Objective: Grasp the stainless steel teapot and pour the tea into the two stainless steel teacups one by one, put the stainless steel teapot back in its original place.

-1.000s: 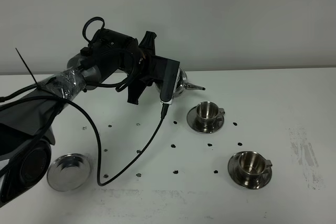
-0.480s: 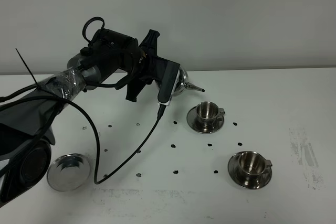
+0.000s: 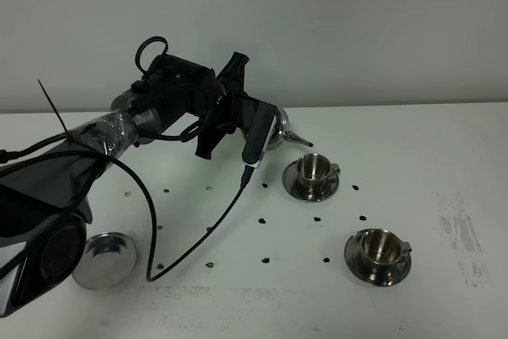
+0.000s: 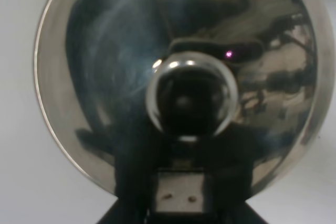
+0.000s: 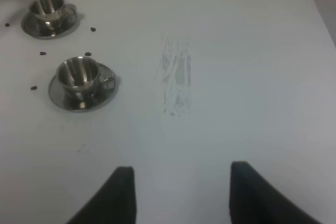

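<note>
My left gripper point(image 3: 266, 125) is shut on the stainless steel teapot point(image 3: 279, 128) and holds it in the air at the back of the table, tipped to the right. Its thin spout point(image 3: 302, 140) points down toward the far teacup point(image 3: 314, 167), just left of and above that cup. The left wrist view shows the domed lid point(image 4: 94, 77) and its round knob point(image 4: 191, 100) up close. The near teacup point(image 3: 379, 248) stands on its saucer at the front right. The bare saucer point(image 3: 107, 260) lies at the front left. No tea shows. My right gripper point(image 5: 182, 167) hovers open over bare table.
Several small dark specks point(image 3: 264, 220) dot the white table point(image 3: 238, 307) between the cups and the bare saucer. A scuffed grey patch point(image 3: 459, 228) marks the right side. A black cable point(image 3: 198, 236) hangs from the left wrist and loops over the table.
The left arm has dipped and shifted slightly right, and the teapot has tipped further, so the spout tip now sits lower and closer to the far teacup. The cups have not moved.
</note>
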You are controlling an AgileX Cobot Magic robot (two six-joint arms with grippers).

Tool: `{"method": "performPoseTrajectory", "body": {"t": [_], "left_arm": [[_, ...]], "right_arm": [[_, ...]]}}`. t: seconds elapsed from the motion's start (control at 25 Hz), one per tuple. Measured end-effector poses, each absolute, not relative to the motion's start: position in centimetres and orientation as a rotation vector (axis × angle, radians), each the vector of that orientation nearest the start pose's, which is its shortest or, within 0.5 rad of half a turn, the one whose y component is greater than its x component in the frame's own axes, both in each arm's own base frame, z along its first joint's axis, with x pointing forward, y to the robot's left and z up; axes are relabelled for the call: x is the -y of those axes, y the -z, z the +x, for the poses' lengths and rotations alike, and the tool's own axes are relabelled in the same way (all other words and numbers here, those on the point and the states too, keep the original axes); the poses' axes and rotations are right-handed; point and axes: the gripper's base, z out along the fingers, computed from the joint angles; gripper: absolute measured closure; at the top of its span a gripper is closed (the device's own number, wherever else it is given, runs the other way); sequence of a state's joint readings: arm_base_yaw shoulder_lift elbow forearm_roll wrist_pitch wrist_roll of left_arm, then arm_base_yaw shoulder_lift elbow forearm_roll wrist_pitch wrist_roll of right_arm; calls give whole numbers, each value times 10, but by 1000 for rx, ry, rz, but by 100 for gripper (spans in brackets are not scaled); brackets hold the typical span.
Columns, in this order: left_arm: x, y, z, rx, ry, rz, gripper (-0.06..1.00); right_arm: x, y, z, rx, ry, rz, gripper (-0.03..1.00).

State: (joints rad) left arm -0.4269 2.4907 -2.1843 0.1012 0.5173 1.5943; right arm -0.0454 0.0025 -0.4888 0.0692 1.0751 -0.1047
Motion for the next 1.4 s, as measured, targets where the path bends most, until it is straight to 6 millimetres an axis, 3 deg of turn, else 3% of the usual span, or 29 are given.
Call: {"method": "performPoseTrajectory", "body": {"t": [1.4], "left_arm": [[240,-175,516,-1017,-801,2123,69]], "right_arm": [[-6,-273,-4,-2069,9,-65,54]]}}
